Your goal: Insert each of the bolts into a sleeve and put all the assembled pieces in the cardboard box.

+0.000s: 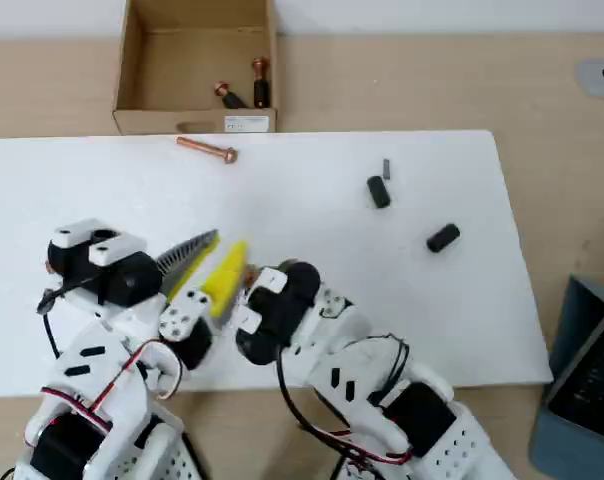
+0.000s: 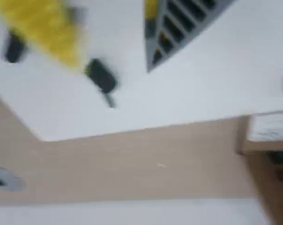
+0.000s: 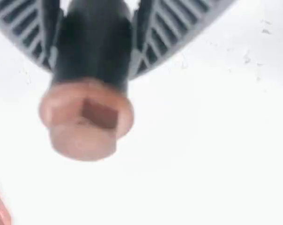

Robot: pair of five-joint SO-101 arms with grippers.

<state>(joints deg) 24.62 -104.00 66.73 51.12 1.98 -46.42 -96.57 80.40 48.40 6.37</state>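
In the right wrist view my right gripper (image 3: 92, 70) is shut on an assembled piece: a black sleeve (image 3: 92, 42) with a copper bolt head (image 3: 85, 122) sticking out, just above the white mat. My left gripper (image 1: 217, 255), one grey ribbed finger and one yellow, stands open and empty over the mat's near left; it is also open in its own view (image 2: 111, 64). A loose copper bolt (image 1: 207, 149) lies near the mat's far edge. Two black sleeves (image 1: 379, 191) (image 1: 443, 238) lie at the right. The cardboard box (image 1: 132, 70) holds two assembled pieces (image 1: 227, 95) (image 1: 261, 82).
The white mat (image 1: 432, 320) covers most of the wooden table. A small dark pin (image 1: 386, 168) lies by the farther sleeve. A grey disc (image 1: 602, 75) sits at the far right and a blue-grey container (image 1: 582, 370) stands off the mat's right edge.
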